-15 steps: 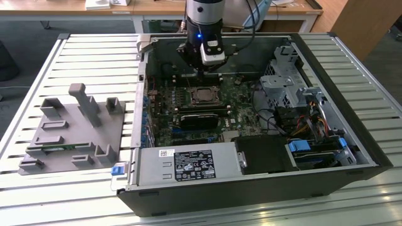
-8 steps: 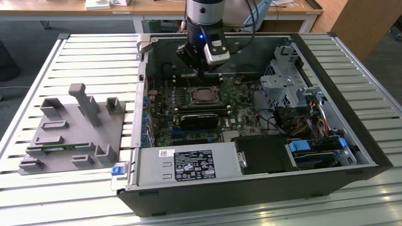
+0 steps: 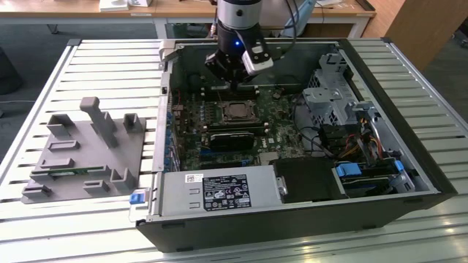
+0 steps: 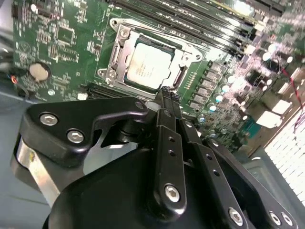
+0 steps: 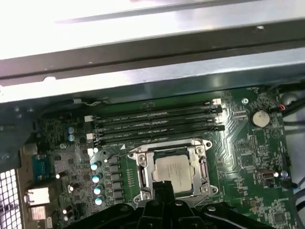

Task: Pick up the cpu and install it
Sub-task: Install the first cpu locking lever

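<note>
The cpu (image 3: 235, 112) lies flat inside the socket frame (image 3: 235, 103) on the green motherboard, its silver top facing up. In both wrist views it sits framed by the metal bracket: cpu (image 4: 147, 67), cpu (image 5: 175, 172). My gripper (image 3: 235, 85) hangs above the board, just behind the socket in the exterior view. Its black fingers are pressed together, with nothing between them, in both wrist views: gripper (image 4: 167, 93), gripper (image 5: 164, 188). The tips hover over the socket's edge, apart from the chip.
The open computer case (image 3: 409, 164) lies on a slatted table. Memory slots (image 5: 157, 124) run beside the socket. A power supply (image 3: 219, 192), a drive cage (image 3: 329, 98) and cables (image 3: 365, 145) crowd the case. A grey tray (image 3: 80, 148) holding a green memory stick (image 3: 69, 172) sits at the exterior view's left.
</note>
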### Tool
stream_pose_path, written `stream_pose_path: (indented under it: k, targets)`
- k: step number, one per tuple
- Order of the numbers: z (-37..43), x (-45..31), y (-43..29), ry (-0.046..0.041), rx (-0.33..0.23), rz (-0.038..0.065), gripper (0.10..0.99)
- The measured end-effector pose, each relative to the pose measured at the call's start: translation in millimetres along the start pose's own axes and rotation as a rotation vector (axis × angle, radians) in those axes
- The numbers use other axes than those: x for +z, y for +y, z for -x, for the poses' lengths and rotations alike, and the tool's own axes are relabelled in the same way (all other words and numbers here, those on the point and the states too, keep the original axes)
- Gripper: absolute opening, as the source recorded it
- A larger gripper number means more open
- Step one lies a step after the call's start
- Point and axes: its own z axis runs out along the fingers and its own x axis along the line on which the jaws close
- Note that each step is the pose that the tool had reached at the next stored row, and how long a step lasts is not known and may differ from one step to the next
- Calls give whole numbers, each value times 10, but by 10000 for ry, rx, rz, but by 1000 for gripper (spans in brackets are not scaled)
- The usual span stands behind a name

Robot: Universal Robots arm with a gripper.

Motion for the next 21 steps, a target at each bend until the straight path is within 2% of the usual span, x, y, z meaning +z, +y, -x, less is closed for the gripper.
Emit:
stream_pose_path:
  k: [10, 13, 18, 21]
  targets:
    - [0, 8, -1, 61, -1653, -4, 106]
    - [-14, 12, -3, 61, -1745, -3, 106]
    - [-98, 19, -15, 57, -1743, -2, 106]
    - [-122, 19, -18, 53, -1743, -3, 106]
